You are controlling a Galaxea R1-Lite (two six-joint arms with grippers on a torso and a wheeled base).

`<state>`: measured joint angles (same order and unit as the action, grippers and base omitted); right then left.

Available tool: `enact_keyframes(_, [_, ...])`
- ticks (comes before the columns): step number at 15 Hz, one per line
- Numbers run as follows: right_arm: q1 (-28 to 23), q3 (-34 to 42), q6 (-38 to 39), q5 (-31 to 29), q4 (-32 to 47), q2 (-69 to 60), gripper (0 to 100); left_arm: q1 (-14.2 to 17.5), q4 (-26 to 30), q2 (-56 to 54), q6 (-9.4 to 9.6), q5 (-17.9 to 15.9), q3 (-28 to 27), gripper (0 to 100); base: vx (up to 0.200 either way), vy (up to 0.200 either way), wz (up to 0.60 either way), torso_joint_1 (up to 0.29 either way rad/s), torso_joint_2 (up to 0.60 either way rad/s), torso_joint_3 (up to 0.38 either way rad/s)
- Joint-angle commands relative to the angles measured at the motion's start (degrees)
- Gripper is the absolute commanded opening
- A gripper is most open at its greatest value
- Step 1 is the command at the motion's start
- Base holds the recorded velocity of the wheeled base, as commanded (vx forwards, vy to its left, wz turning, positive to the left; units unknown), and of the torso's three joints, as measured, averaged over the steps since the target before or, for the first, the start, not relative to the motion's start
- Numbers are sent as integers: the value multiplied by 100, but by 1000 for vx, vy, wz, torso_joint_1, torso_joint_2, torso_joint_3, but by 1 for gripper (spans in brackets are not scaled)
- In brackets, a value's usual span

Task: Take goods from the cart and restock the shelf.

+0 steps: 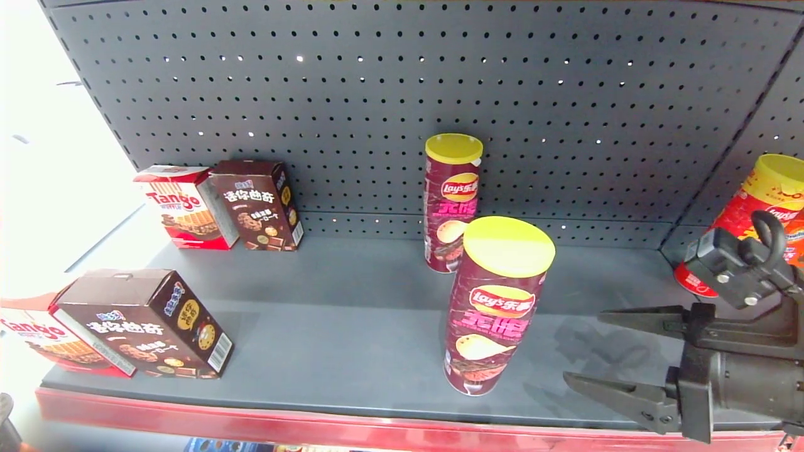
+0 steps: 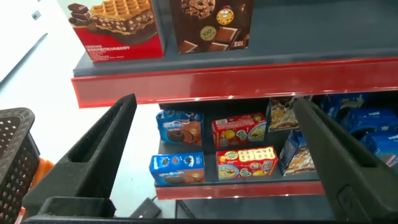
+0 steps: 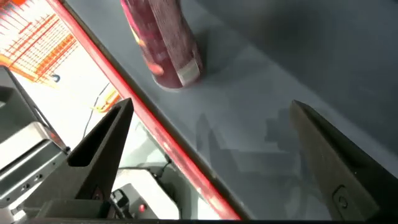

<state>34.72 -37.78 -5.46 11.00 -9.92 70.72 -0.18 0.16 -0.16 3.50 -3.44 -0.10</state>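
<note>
my right gripper [image 1: 584, 347] hangs spread wide with nothing between its fingers, just right of the front chip can [image 1: 490, 314]. that can stands upright on the shelf [image 1: 352, 295] near the red front lip, so i judge it placed. behind the front chip can, a second chip can [image 1: 451, 201] of the same kind stands by the pegboard, making a short row of two. my left gripper [image 2: 214, 102] is also wide open and empty, held below the level of the front chip can. it faces small snack boxes [image 2: 239, 130] on a lower shelf, and the black mesh basket [image 2: 15, 155] beside it may be the cart. what is left, as i judge it, is fetching more goods; how many remain i cannot tell. well left of the front chip can sit a rear wafer box [image 1: 182, 207], a rear cookie box [image 1: 257, 204], a front cookie box [image 1: 151, 326] and a front wafer box [image 1: 38, 342]. well right of it stands a red and yellow can [image 1: 754, 213]. the only thing near my right fingers is the front chip can itself, which a careless swing could tip.
</note>
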Motion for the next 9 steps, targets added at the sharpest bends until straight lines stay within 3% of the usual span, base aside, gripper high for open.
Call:
enact_keyframes(1, [132, -291, -148, -19, -1, 504, 100, 1, 2, 16, 2, 1, 1, 100, 0, 0, 0, 0, 0, 0])
enact_keyframes(9, [237, -502, -482, -1, -1, 856, 100, 1, 2, 16, -7, -25, 1, 100, 0, 0, 0, 0, 0, 0])
